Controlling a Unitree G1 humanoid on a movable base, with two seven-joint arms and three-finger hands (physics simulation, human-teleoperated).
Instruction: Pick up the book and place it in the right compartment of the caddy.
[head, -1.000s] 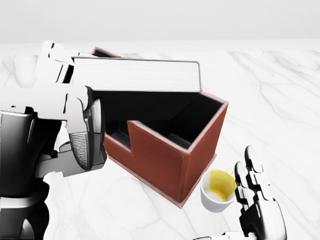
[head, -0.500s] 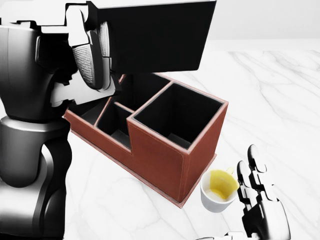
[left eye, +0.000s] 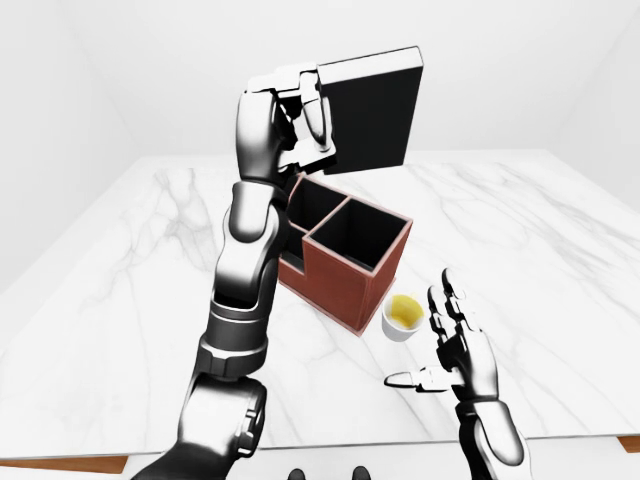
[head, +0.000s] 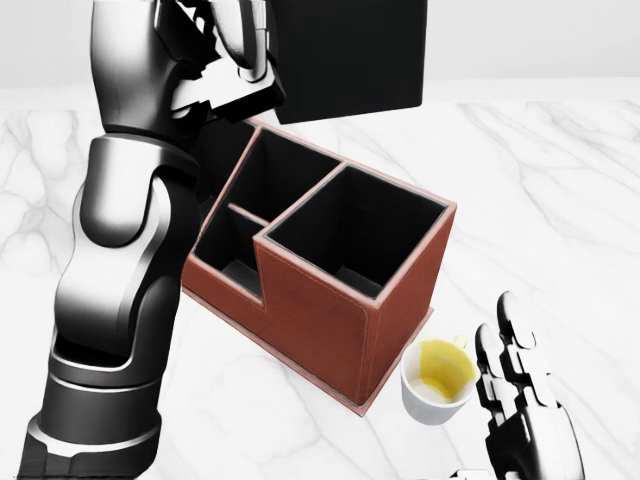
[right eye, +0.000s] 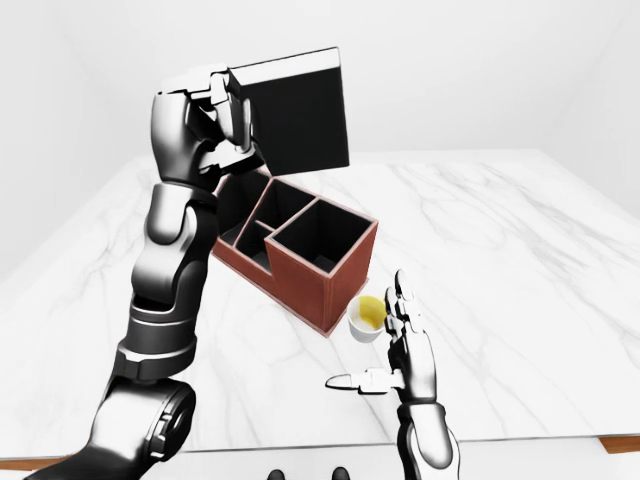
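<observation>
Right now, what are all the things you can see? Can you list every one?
book: one, black cover, held up in the air above the caddy, near the top of the left-eye view.
caddy: one, reddish-brown with dark compartments inside, on the table.
cup: one, white with something yellow inside, beside the caddy's lower right corner.
table: one, white marble.
left hand: one, silver and black, fingers closed on the book's edge.
right hand: one, open, fingers spread, just to the right of the cup.

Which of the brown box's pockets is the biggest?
The tall square pocket of the reddish-brown leather caddy, on the right side in the head view beside the white cup; the other three are narrower, behind a lower wall.
</observation>
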